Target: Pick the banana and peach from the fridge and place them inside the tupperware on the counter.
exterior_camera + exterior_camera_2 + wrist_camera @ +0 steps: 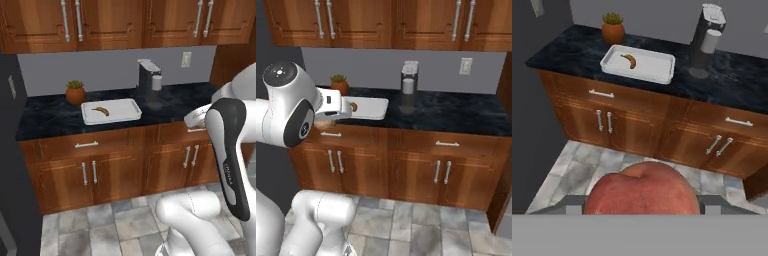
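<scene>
tupperware (131,113) – mostly free | banana (101,111) inside | plant pot (75,94) – seemingly beside

Bench layout, fruit positions

Tupperware (111,110) sits on the bench (50,117) with the banana (101,110) inside it. Plant pot (75,93) is behind its left corner, coffee machine (148,79) to its right by the wall. Fridge (12,165) stands left of the bench. Peach (643,192) sits between the claw (643,204) fingers, well before the cabinets, above the floor.

banana (629,60) lies flat inside the white tupperware (657,75) on the dark worktop (732,85); the red-orange peach (643,192) sits between the end effector's (643,204) fingers.
</scene>
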